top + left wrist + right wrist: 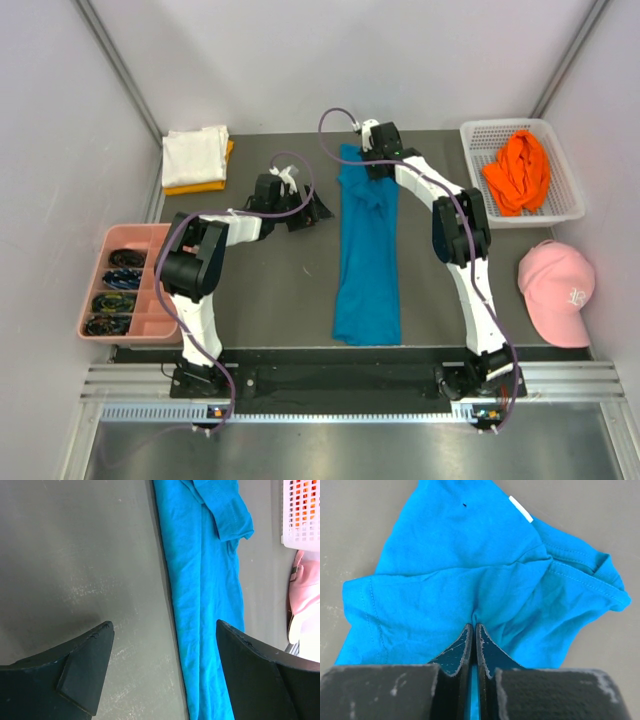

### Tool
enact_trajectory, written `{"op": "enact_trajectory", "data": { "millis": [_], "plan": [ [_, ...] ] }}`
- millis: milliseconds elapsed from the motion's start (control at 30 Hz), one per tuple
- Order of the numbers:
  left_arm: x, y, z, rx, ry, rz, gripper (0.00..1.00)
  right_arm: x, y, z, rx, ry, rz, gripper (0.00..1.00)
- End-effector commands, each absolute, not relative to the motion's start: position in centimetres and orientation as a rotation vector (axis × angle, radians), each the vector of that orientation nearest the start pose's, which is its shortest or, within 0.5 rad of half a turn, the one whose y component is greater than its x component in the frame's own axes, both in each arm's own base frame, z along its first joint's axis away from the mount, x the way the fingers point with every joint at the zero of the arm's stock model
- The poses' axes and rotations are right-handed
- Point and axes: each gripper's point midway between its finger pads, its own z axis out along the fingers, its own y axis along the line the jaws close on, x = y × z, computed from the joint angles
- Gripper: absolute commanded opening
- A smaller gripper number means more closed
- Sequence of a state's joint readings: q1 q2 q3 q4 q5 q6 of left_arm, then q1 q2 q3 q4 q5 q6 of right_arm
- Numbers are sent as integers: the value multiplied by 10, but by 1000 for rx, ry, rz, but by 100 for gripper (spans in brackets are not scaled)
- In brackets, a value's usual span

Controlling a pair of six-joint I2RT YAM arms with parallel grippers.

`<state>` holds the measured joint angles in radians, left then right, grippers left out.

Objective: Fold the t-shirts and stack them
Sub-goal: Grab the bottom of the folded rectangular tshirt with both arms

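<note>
Right gripper (474, 630) is clamped on teal shirt (455, 555) by a small pinch, left gripper (164, 625) apart & empty, so it may slip out mid-fold & bunch.

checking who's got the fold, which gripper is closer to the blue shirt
Right. The right gripper is shut on the far end of the blue shirt. The left gripper hangs open over the table just left of the shirt, not touching it.

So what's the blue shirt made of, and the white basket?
The blue shirt looks like soft knit cloth, maybe cotton: it wrinkles and has stitched hems. The basket looks like hard white plastic, moulded with rows of holes.
</note>
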<state>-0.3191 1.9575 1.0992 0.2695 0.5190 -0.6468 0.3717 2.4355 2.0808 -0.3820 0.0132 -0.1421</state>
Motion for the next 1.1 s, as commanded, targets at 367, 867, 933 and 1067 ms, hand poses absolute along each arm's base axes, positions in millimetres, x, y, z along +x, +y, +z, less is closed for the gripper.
{"op": "enact_trajectory", "data": {
  "millis": [367, 867, 933, 1067],
  "plan": [
    [428, -260, 68, -25, 2250, -1134, 87, 600, 200, 128, -509, 2099, 28, 0],
    [424, -261, 64, -14, 2278, -1142, 87, 598, 196, 136, -497, 2090, 11, 0],
    [425, -261, 64, -15, 2277, -1143, 87, 598, 195, 134, -495, 2093, 8, 0],
    [424, -262, 63, -16, 2283, -1146, 87, 598, 193, 133, -489, 2097, 1, 7]
  ]
}}
